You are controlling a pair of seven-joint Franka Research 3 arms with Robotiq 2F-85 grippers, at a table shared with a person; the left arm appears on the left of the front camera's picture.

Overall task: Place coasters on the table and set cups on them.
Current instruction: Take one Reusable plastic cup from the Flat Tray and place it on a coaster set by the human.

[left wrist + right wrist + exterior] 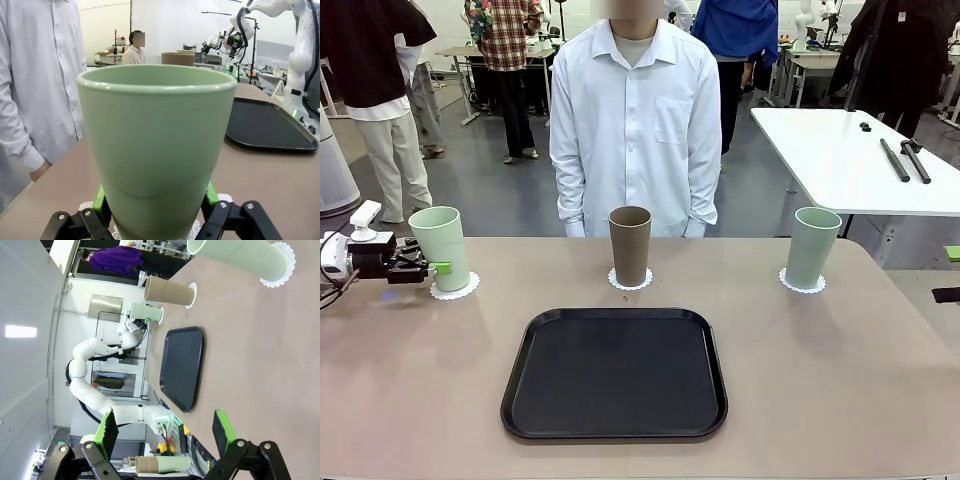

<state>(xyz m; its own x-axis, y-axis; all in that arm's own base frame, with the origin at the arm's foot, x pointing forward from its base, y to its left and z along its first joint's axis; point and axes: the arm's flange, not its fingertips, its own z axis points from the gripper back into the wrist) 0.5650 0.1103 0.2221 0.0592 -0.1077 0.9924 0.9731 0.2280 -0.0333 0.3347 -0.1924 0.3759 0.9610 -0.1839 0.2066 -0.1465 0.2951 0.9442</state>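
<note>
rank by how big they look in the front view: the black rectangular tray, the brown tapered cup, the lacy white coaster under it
1. Black rectangular tray
2. Brown tapered cup
3. Lacy white coaster, mostly hidden beneath the cup

a robotics lab: people [380, 90] standing among white worktables [850, 160].

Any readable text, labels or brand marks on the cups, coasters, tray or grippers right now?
None readable. The mint cup in the left gripper, the brown cup, the other mint cup, the coasters and the black tray are all plain and unmarked.
</note>
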